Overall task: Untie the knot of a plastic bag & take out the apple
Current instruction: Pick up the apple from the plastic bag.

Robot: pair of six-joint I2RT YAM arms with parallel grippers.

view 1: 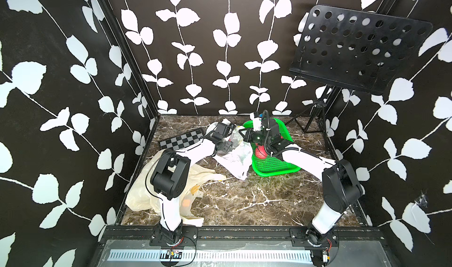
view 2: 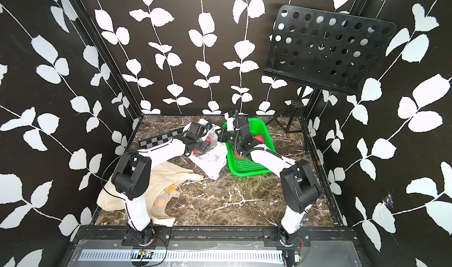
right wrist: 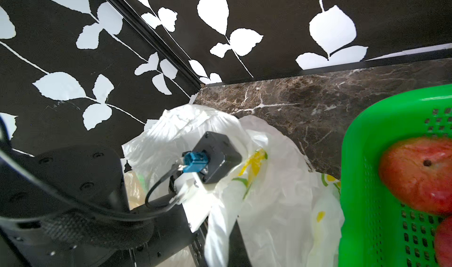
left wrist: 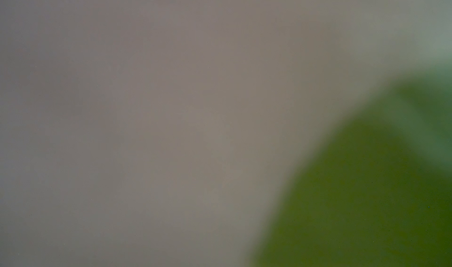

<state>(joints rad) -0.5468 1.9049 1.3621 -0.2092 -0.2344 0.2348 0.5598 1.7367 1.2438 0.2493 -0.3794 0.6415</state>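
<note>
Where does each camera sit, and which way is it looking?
Top views: high above the front edge, looking down at the table; left arm and right arm show.
Left wrist: grey and green blur; no robot part visible.
Right wrist: looks across at the white bag and green basket; the left arm's camera block shows.
Shared: bag and basket also appear in both top views.

A: The basket (view 1: 269, 166) is bright green mesh; the apple (right wrist: 420, 173) red, fading orange.
B: The plastic bag (view 1: 234, 158) is white, yellow-green print; table (view 1: 244, 199) brown marble, white-veined; walls (view 1: 208, 58) black, white leaves.
</note>
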